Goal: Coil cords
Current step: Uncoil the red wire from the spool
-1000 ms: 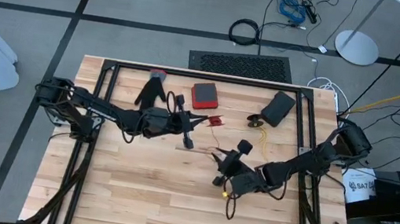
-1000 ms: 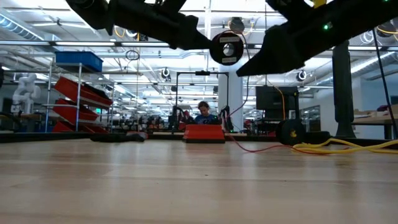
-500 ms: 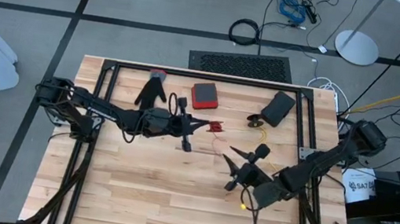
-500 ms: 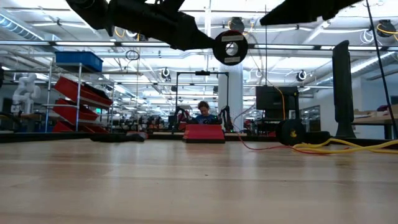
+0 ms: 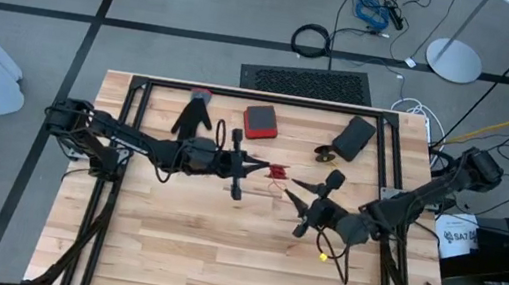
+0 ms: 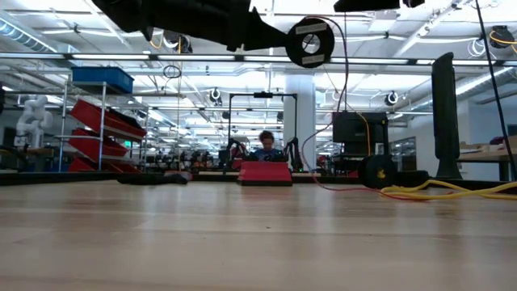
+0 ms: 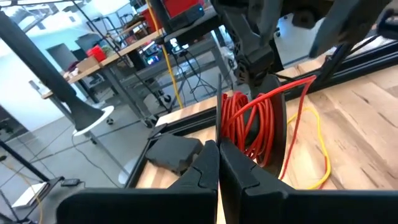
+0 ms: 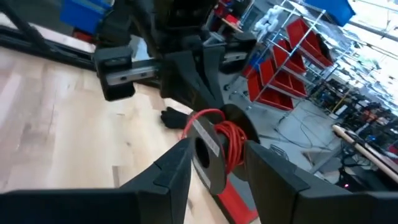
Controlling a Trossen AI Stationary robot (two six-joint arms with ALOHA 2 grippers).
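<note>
High view: left gripper (image 5: 253,167) pinched shut on red coil (image 5: 276,171) mid-table; right gripper (image 5: 298,202) part open just beside it, empty. One yellow cord (image 5: 322,256) trails under right arm.

Left wrist: one red coil (image 7: 252,127), loops loose; may unwind.

Right wrist: fingers (image 8: 171,168) flank coil; may knock it.

white sheet (image 5: 457,237) beside the table's right edge — dark lettering, too small to read, no other legible text

Surfaces seen past my claws

Table (image 5: 218,248): pale wood planks, smooth. Red cord (image 7: 249,127): glossy plastic sheath. My fingers (image 7: 205,171): matt black plastic.
</note>
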